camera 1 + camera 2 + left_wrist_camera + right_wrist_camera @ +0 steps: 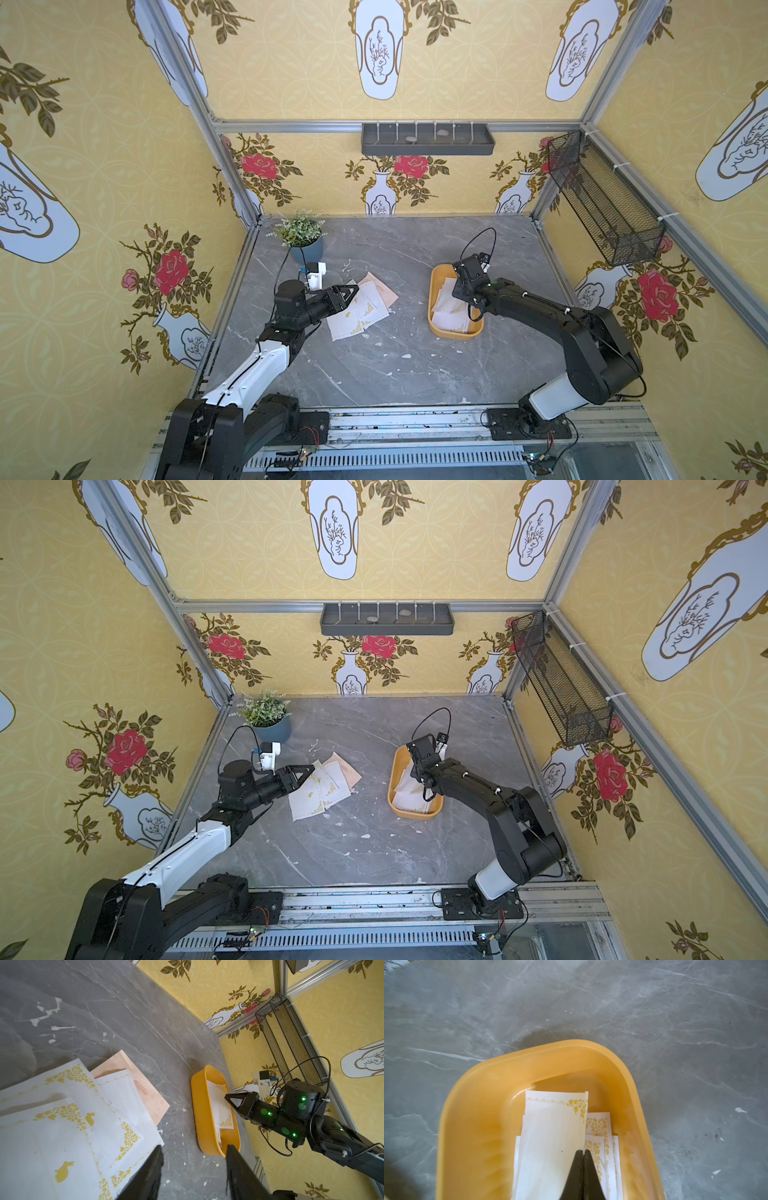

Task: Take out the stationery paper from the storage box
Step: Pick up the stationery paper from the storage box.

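Already out: loose pile [361,309] of stationery paper [68,1118] on the grey table [395,374], left of centre in both top views; white sheets with gold corners, one peach sheet beneath.
Still inside: a few more sheets in the storage box [477,1105], right of centre in both top views; shallow yellow tray with rounded corners, sheets overlapped and askew, nothing but paper seen in it.
Handling: likely very light, limp, easily creased or torn; flat sheets hard to get under, so better taken by a free edge or corner, one at a time.
Right gripper [582,1152]: jaws pressed together low in the box, right edge of the bowed top sheet [550,1142] running into the seam, apparently pinched.
Left gripper [194,1147]: fingers apart, nothing between, above the pile's left side in both top views.
Wall shelf [428,141]: two small pale lumps, too small to name.
Mesh basket [602,199]: nothing made out inside.
Pot [307,249]: small leafy plant.
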{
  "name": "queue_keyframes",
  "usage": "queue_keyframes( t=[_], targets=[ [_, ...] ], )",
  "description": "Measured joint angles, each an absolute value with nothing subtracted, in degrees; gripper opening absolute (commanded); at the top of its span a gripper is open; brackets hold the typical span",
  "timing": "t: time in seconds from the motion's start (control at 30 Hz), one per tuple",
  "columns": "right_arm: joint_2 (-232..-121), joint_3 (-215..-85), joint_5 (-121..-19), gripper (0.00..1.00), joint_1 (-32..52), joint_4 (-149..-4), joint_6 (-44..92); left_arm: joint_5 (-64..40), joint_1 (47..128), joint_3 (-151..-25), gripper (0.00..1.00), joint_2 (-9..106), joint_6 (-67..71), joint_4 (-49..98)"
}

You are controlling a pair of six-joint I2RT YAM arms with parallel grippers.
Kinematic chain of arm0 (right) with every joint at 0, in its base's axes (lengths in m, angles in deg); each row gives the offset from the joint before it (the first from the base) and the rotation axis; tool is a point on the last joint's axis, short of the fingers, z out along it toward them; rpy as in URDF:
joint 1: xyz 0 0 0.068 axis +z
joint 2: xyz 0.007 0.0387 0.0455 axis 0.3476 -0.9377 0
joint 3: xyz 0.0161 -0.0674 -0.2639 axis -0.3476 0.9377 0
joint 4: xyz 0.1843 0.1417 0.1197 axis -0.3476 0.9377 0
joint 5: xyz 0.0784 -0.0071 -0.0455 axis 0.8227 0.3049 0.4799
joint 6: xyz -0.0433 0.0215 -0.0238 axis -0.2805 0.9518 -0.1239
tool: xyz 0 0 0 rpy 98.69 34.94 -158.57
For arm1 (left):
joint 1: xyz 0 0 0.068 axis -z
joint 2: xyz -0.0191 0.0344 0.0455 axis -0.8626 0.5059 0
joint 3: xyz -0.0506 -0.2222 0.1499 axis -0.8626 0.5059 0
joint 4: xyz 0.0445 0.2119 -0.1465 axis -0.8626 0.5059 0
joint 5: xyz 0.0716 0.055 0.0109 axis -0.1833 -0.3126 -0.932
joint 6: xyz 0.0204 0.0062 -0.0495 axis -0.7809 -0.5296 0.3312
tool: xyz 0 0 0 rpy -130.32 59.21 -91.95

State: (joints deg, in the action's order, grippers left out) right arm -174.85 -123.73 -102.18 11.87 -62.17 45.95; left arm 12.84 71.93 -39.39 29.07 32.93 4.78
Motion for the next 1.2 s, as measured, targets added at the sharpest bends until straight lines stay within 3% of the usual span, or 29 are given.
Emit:
queue_keyframes(
  t=[0.1, 0.17, 0.3, 0.37, 0.5, 0.63, 0.87, 0.93, 0.97, 1.0, 1.07, 1.2],
  targets=[
    [-170.02, -121.31, -99.71, 0.0, 11.8, -64.31, 44.5, 14.79, 73.26, -40.44, 0.75, 32.35, 34.16, 2.22],
    [-166.55, -120.17, -98.07, 0.0, 11.63, -65.71, 43.65, 15.93, 74.18, -41.03, 0.68, 34.56, 34.61, -0.08],
    [-158.13, -118.4, -92.71, 0.0, 10.97, -68.39, 40.88, 18.61, 75.44, -41.68, 0.25, 39.15, 37.59, -6.09],
    [-154.33, -118.25, -89.3, 0.0, 10.67, -69.88, 39.35, 19.62, 75.79, -42.03, 0.14, 41.07, 39.07, -9.06],
    [-149.24, -118.31, -82.33, 0.0, 10.53, -72.64, 36.92, 22.37, 78.0, -43.28, 0.02, 44.83, 41.76, -15.31],
    [-147.29, -117.7, -75.31, 0.0, 10.36, -75.78, 35.87, 24.6, 81.5, -45.31, 0.0, 46.51, 43.14, -19.53],
    [-147.4, -116.89, -66.94, 0.0, 10.32, -79.59, 35.91, 28.93, 86.26, -48.22, 0.03, 47.67, 43.36, -23.11],
    [-147.34, -116.91, -65.54, 0.0, 10.32, -80.59, 35.98, 28.78, 86.24, -48.22, 0.39, 47.32, 43.31, -23.49],
    [-147.34, -116.98, -64.69, 0.0, 10.34, -80.81, 36.26, 28.73, 86.26, -48.22, 0.53, 47.19, 43.25, -23.81],
    [-147.36, -117.06, -64.19, 0.0, 10.43, -80.79, 36.31, 28.76, 86.31, -48.24, 0.61, 47.12, 43.36, -23.86],
    [-147.53, -117.35, -63.23, 0.0, 10.58, -80.98, 36.33, 29.04, 86.55, -48.35, 0.69, 47.23, 43.36, -23.84],
    [-147.99, -117.41, -61.65, 0.0, 10.84, -83.08, 36.5, 29.21, 86.92, -49.11, 0.69, 48.37, 43.49, -23.86]
  ],
)
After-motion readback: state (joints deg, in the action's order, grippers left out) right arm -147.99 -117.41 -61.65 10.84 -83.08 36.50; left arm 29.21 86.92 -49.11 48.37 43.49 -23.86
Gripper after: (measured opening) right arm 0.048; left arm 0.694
